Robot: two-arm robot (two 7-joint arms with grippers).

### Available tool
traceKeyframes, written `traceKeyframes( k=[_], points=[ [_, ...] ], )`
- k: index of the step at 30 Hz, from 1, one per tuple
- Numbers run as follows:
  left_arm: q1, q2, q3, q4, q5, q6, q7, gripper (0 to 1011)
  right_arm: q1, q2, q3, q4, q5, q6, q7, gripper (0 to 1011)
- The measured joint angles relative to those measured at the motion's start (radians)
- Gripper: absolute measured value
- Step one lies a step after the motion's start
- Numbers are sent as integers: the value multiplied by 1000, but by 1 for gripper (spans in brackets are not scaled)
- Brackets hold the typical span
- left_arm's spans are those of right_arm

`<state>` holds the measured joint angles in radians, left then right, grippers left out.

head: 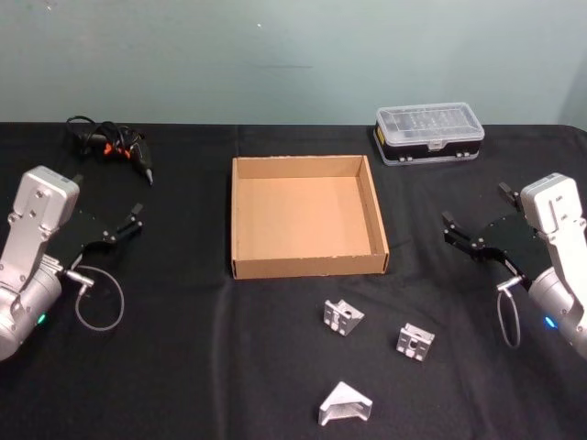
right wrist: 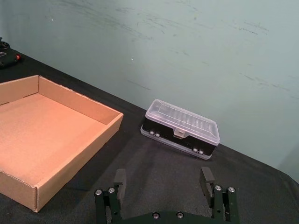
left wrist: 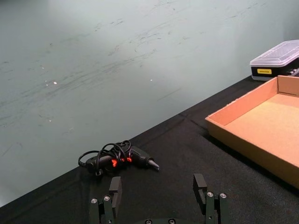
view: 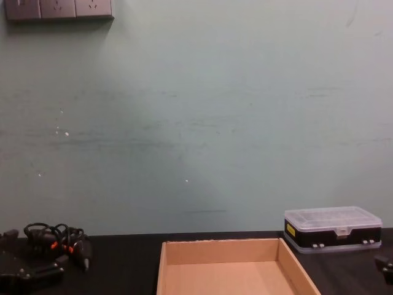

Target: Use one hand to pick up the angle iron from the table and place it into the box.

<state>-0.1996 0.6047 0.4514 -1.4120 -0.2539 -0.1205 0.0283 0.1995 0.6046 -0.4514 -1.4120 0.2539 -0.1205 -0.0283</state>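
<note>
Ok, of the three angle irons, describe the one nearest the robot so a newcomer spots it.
Start at the box in the middle of the table. On the robot's side of it lie three silver angle irons; the nearest iron lies farthest from the box, by the head view's bottom edge. The other two show holed faces; it looks like a plain wedge.

Head camera looks steeply down, taking in most of the table (head: 183,367), box (head: 307,266) dead centre. Chest camera sits low, facing straight across at the wall (view: 196,123) (the table's far strip runs along its lower edge). Each wrist camera skims out past its own tips, left gripper (left wrist: 158,183) and right gripper (right wrist: 162,176), toward that wall. Both share the box, and the right one sits close to the plastic case (right wrist: 181,126).
</note>
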Motion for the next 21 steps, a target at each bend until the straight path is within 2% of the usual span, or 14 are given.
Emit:
traceKeyframes(
  k=[13, 17, 20, 21],
  points=[
    [0, 0, 0, 0, 0, 0, 0, 1005, -2, 0, 2, -1, 1, 0, 1, 1000],
    [0, 0, 0, 0, 0, 0, 0, 1005, -53, 34, 32, -64, 31, -1, 31, 1000],
    [0, 0, 0, 0, 0, 0, 0, 1005, -102, 65, 62, -124, 66, 0, 56, 1000],
    [0, 0, 0, 0, 0, 0, 0, 1005, -134, 85, 81, -162, 89, 6, 69, 1000]
  ],
)
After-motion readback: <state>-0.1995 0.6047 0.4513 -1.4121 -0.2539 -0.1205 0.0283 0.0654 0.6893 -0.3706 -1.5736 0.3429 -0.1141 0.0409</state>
